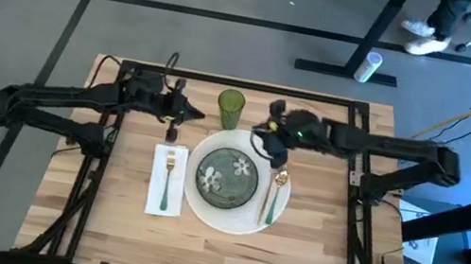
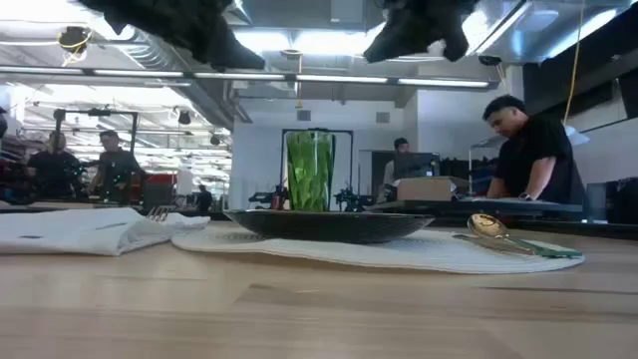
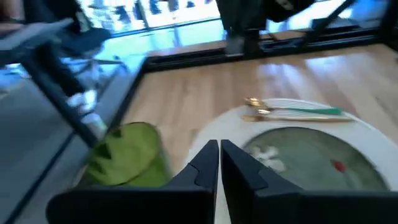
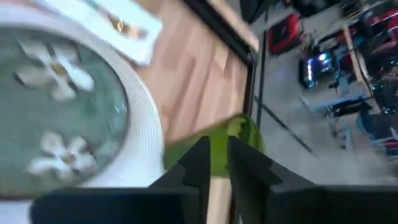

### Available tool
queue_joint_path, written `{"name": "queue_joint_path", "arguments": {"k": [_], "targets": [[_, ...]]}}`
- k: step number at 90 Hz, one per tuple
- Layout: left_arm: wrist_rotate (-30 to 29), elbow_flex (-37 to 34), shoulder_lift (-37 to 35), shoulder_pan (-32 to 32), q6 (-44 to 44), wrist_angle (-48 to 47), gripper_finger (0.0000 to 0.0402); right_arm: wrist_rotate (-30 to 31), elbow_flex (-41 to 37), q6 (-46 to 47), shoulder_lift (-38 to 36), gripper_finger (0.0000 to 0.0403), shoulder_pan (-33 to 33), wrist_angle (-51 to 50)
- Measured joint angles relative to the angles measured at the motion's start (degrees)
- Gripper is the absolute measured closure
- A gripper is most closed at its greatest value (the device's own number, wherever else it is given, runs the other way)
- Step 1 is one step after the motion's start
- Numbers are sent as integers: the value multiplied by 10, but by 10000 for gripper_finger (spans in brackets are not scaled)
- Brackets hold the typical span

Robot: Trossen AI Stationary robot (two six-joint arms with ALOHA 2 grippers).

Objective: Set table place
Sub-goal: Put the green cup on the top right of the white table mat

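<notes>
On the light-wood plank table (image 1: 311, 250), setting looks complete: green-handled gold fork (image 1: 167, 178) lies on white napkin (image 1: 163, 199); both my grippers, left (image 1: 183, 112) and right (image 1: 266, 135), hover pinched together, empty.

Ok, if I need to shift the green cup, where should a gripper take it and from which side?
Grip the green cup around its side wall near mid-height, coming in level from its left or right side. It stands upright behind the plate, so the near side is blocked. Either the left gripper or the right gripper hovers beside it.
</notes>
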Motion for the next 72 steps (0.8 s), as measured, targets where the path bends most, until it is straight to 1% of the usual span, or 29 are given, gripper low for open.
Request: {"name": "queue_joint_path", "arguments": {"k": [9,14,24,34,53,72], "targets": [[-19,0,-1,0,-3,-2,401,-1,58,-27,47,327,-21,-57],[-36,0,-1,0,-4,-2,401,-15,88,-38,74,318,-32,-84],[-72,0,-1,0,-14,-2,401,-55,134,-53,123,305,-51,-111],[-97,0,-1,0,-18,-3,401,-66,171,-68,165,301,-64,-126],[-101,0,-1,-1,-22,-21,401,-76,211,-82,224,301,-83,-143],[-101,0,-1,-1,-23,-30,401,-75,223,-95,251,301,-98,-142]]}}
